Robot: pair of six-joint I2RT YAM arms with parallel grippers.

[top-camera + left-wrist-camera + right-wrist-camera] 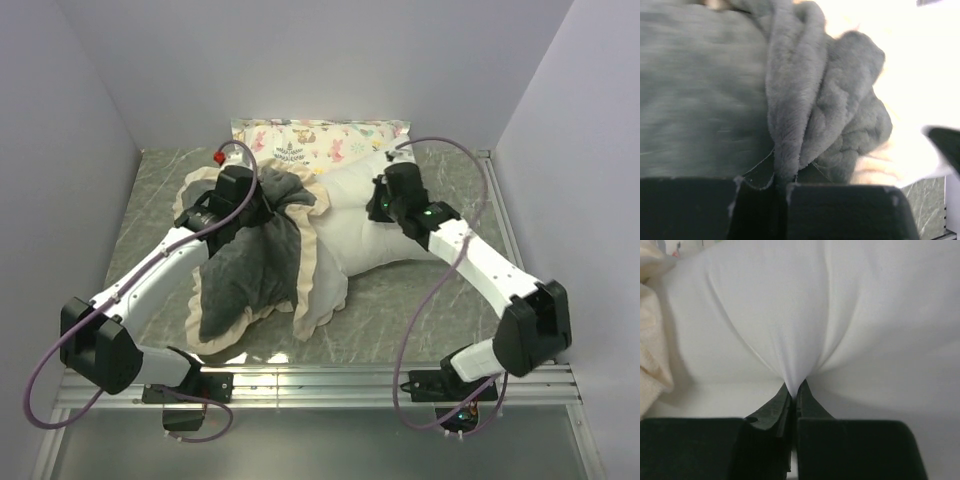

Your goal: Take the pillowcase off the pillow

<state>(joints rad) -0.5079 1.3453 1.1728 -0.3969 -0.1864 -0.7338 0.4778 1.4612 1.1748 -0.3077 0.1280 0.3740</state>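
The pillowcase (pixel 255 265), dark grey plush with a cream frill, lies bunched at the left middle of the table, still over the left end of the plain white pillow (pixel 375 225). My left gripper (pixel 262 196) is shut on a fold of the grey plush (pixel 790 125) at the case's top. My right gripper (pixel 378 203) is shut on a pinch of the white pillow fabric (pixel 795 340), which puckers into the jaws. Cream frill (pixel 652 350) shows at the left of the right wrist view.
A smaller pastel animal-and-tree print pillow (pixel 320 140) lies against the back wall behind both grippers. Grey marble-pattern table (pixel 150 200) is bounded by white walls on the left, back and right, with a metal rail (pixel 320 385) along the near edge.
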